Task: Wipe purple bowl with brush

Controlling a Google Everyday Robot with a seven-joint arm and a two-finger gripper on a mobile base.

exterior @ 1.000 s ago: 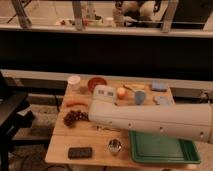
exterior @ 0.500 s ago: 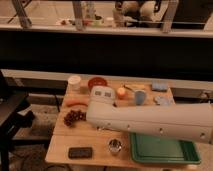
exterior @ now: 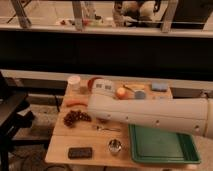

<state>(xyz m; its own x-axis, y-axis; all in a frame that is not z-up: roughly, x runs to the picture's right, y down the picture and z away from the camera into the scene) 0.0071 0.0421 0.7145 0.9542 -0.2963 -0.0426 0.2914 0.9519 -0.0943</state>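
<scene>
Hardly anything has shifted in the last second. The big white arm lies across the wooden table a little further back than before, and nothing on the table has budged.

The gripper is hidden under the arm's blocky end, so I can't point at it. Its fingers are clenched tight, and whether they've got anything between them is hidden too. I'm taking that end as the spot where the fingers are.

Going round from there:
- just behind and to the left, an orange-red bowl peeks out past the arm, with a white cup beside it further left
- left, an orange carrot-looking stick lies flat
- left and a bit nearer the camera, a dark maroon clump that looks lumpy, more like grapes than a dish, though I can't say for sure
- in front, a thin silver utensil lies just clear of the arm's lower edge
- further front, a small metal cup, and left of that a flat black slab
- front right, a green tray, partly under the arm
- behind and right, an orange ball, a blue round thing and a blue sponge

As for the purple bowl and the brush, I can't pick out either one. The arm covers the middle of the table, and only a dark shadowy patch shows under its end.
</scene>
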